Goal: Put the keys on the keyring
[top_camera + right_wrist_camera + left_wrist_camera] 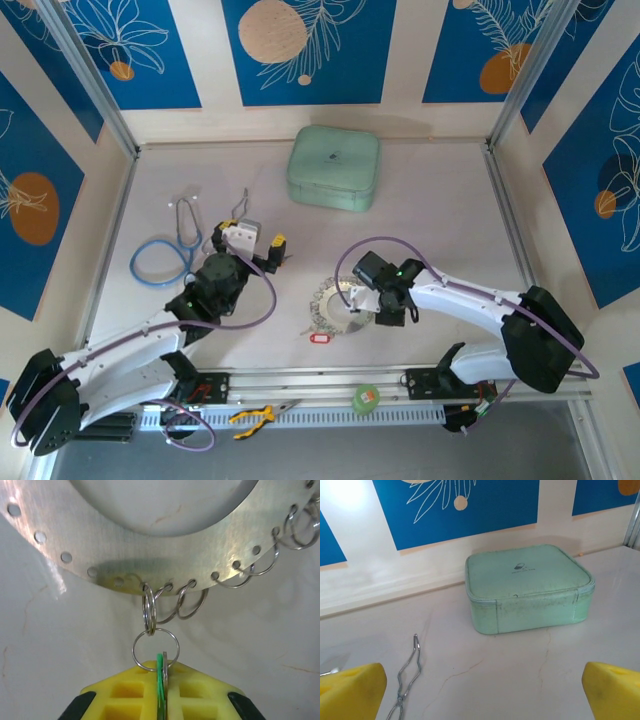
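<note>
Right claw (164,695) sits at the bottom of its wrist frame, yellow pads pressed together on the green key (160,672). It grips the key edge-on, so the blade stands thin and vertical. From the key's head a small ring (155,650) rises, and it's hooked through a doubled loop (149,612) hanging off the keyring (150,550), the perforated silver band arcing across the top of the frame. More loops trail along the band's rim to the right. Holding the key low and edge-on, I'd say, keeps the small ring taut and in line with the loop. It looks threaded, though whether it's fully wound on I can't tell.

Up to the overhead view: the keyring (325,300) lies just below centre on the bench (440,210), with the right claw (358,308) at its right edge. A red key (320,338) tag lies loose just below the keyring, not on yet by the look of it, and is probably next in line.

Left claw (250,238) hangs left of centre, spread wide and gripping nothing. Its wrist view has the yellow fingers (352,690) in the bottom corners and a mint case (530,587) beyond, near the back wall. It's parked clear, I judge, to give the right arm room, yet near enough to steady the keyring if it slides.
</note>
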